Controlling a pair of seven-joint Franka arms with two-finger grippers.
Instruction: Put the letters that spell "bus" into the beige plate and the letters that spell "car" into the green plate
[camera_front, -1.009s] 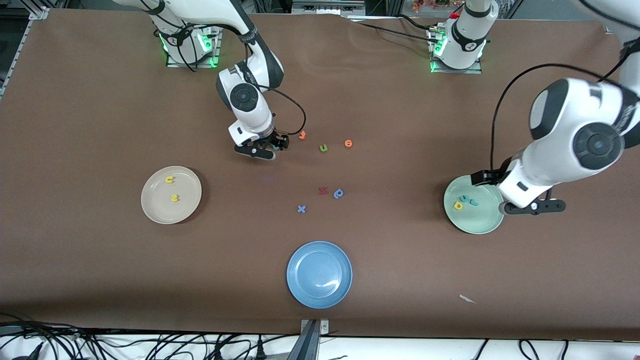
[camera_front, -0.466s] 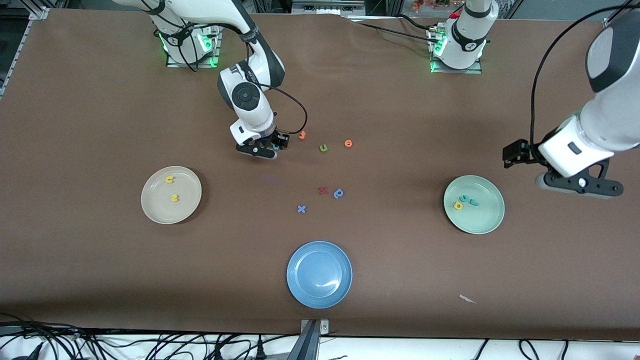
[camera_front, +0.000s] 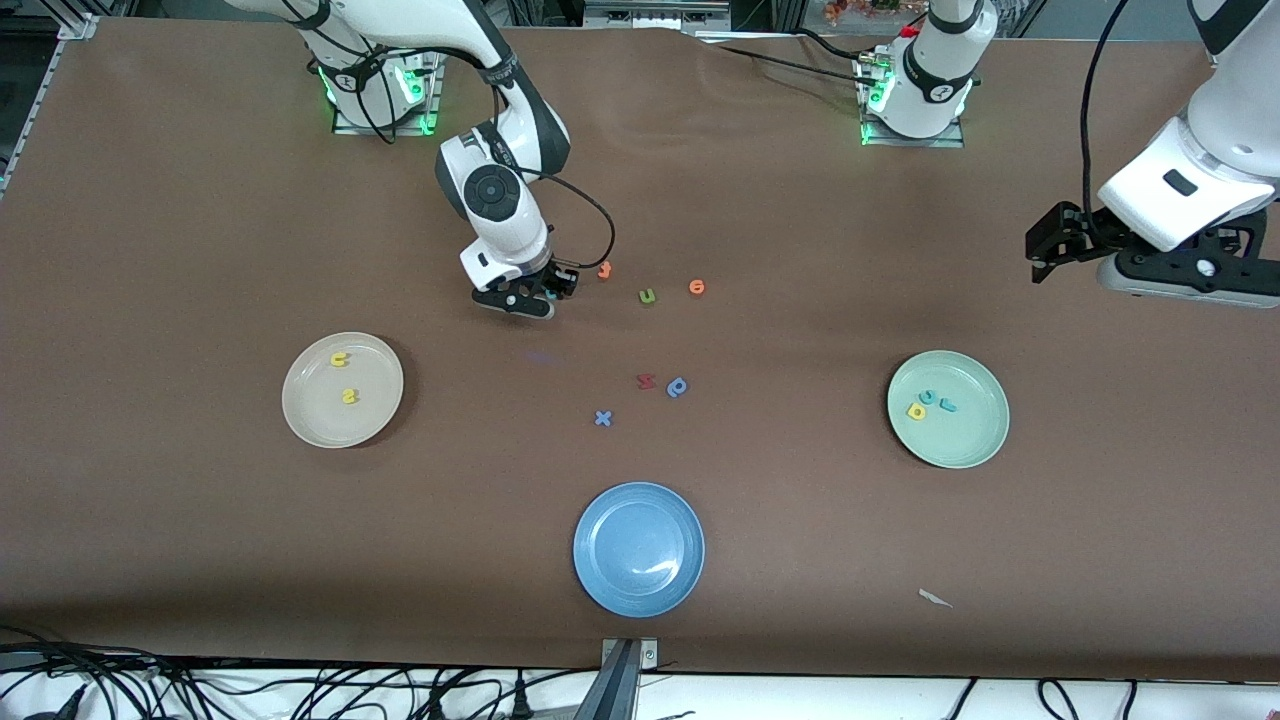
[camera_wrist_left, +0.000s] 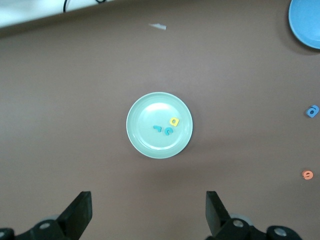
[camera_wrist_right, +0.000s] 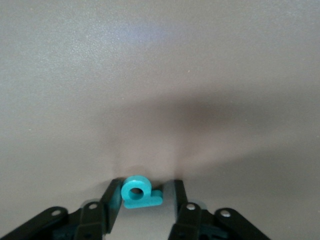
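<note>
While the left gripper (camera_wrist_left: 147, 212) hangs spread wide, the right gripper (camera_wrist_right: 145, 200) brackets a small teal foam "b" (camera_wrist_right: 139, 192), fingers not yet pinching it.

The teal "b" (camera_wrist_right: 138, 192) lies on the brown table (camera_wrist_right: 160, 75) between the right gripper (camera_wrist_right: 144, 202) jaws, one touching it.

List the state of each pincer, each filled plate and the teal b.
left pincer: open, holding nothing, raised over the table.
right pincer: down at the table, jaws open around the teal b, not yet clamped.
teal b: flat on the table.
beige plate: holds yellow u, yellow s.
green plate: holds teal c, teal r, yellow a.
</note>
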